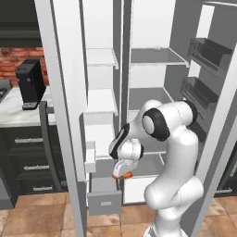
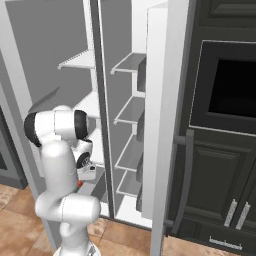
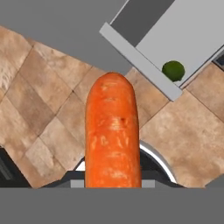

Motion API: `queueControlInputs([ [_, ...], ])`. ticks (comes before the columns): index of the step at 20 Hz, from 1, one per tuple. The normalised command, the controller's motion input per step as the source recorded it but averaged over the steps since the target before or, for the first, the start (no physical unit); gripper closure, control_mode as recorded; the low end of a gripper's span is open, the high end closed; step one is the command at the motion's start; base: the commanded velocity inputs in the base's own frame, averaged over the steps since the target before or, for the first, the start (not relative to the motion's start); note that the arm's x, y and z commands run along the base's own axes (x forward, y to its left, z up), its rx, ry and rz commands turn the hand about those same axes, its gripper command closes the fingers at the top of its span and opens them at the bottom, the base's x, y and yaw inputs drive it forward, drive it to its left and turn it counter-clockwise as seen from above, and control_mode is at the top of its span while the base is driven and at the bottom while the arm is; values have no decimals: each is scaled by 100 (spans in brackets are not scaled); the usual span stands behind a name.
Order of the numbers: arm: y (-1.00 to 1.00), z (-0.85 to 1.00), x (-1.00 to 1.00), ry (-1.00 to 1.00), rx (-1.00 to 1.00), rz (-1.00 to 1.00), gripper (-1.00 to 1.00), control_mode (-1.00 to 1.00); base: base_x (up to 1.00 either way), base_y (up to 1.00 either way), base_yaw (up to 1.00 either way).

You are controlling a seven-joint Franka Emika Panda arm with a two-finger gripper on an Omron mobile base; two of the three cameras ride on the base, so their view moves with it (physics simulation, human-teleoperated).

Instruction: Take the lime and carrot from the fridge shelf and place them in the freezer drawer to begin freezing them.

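The end effector (image 1: 121, 174) is clamped on the carrot (image 3: 113, 131), whose orange body runs straight out between the jaws and ends in a blunt rounded tip. In the left base view a short orange stub of it pokes out just beside the white wrist, low in front of the open fridge. Ahead of the carrot's tip and off to one side in the hand view stands the freezer drawer (image 3: 144, 65), pulled open, with its pale grey front wall nearest the end effector. The lime (image 3: 173, 70) lies inside on the drawer floor, close against that front wall (dark green and round). Brown floor tiles (image 3: 39, 100) spread beneath the carrot. From the left base view the drawer (image 1: 104, 202) sits just below and slightly left of the end effector, handle facing out. The fridge shelf (image 1: 152, 56) is well above the end effector, a small white lump (image 1: 157, 47) resting near its back.
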Motion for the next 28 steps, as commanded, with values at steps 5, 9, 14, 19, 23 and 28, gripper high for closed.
queueControlInputs([
  [5,0,-33,30,0,1,5,100,-100,0,0,0],
  [9,10,-20,34,0,2,5,100,-100,0,0,0],
  [14,15,-29,33,0,1,5,100,-100,0,0,0],
  [19,15,-44,31,1,0,5,100,-100,0,0,0],
  [23,15,-48,28,0,0,5,100,-100,0,0,0],
  [28,18,-50,33,0,0,4,100,-100,0,0,0],
])
